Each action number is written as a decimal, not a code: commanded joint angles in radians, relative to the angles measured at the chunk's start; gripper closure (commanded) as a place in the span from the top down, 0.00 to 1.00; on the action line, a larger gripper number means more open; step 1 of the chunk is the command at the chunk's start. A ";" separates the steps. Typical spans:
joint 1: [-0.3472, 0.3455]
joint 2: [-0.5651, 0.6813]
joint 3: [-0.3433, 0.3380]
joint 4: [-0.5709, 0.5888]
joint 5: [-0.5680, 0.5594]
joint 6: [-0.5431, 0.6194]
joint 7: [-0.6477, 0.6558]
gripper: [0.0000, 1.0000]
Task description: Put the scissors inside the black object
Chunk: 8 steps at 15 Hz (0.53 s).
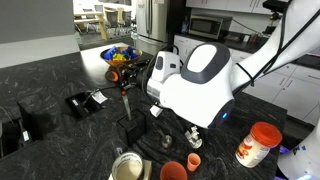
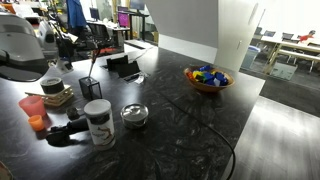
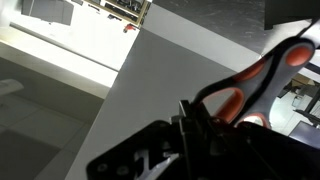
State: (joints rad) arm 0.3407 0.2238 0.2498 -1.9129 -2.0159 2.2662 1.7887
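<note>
The claw pinches the scissors by their orange-red handles. The writing on the white jar is unreadable.

A dark marbled countertop, microwave behind, grey floor.
</note>
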 commanded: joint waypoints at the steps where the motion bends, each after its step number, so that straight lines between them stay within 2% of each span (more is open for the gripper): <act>1: -0.021 0.007 0.021 0.010 -0.055 0.005 0.030 0.02; 8: -0.022 -0.008 0.027 -0.016 -0.050 0.003 0.065 0.02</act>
State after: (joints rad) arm 0.3407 0.2267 0.2553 -1.9139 -2.0385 2.2670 1.8209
